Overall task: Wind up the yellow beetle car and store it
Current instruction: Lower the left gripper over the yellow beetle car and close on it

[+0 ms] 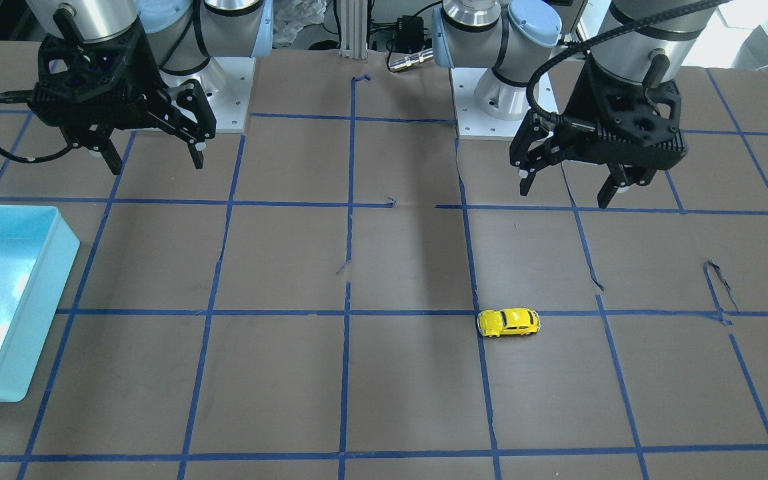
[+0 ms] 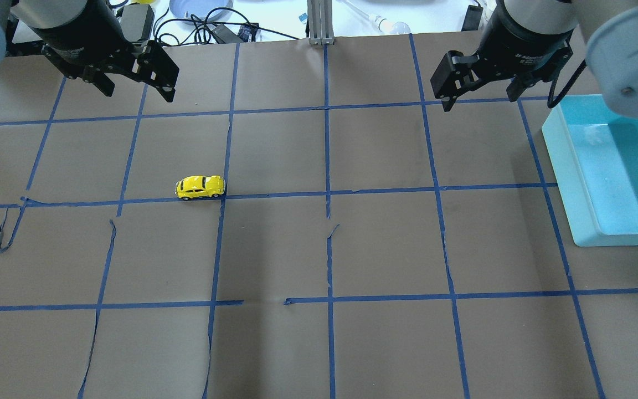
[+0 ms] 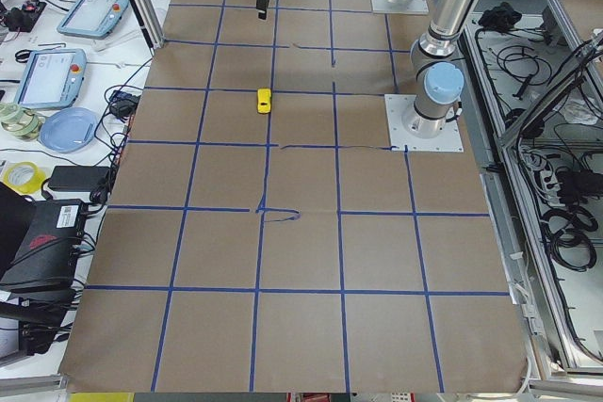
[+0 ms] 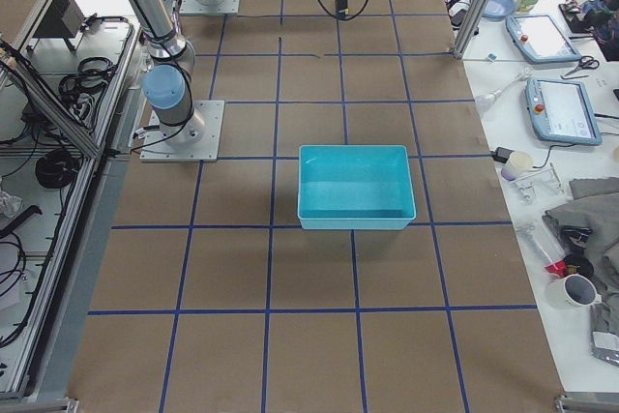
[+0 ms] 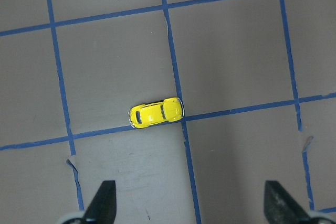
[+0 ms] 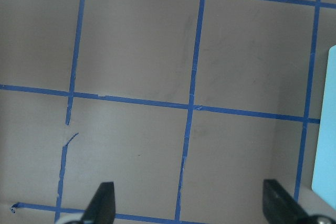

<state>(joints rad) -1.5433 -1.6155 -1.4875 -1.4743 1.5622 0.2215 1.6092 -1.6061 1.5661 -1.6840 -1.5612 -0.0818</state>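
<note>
Both pincers hang wide open, nothing in either. The yellow beetle car point(image 2: 200, 187) sits on the surface point(image 2: 385, 244) by a blue tape crossing point(image 5: 187, 140), down and forward of my left pincer point(image 2: 137, 91), well apart from it, and way further from the right pincer point(image 2: 482, 100). Its long axis runs along the line between the left fingers point(image 5: 102, 203), so I reckon a wrist turn comes first
</note>
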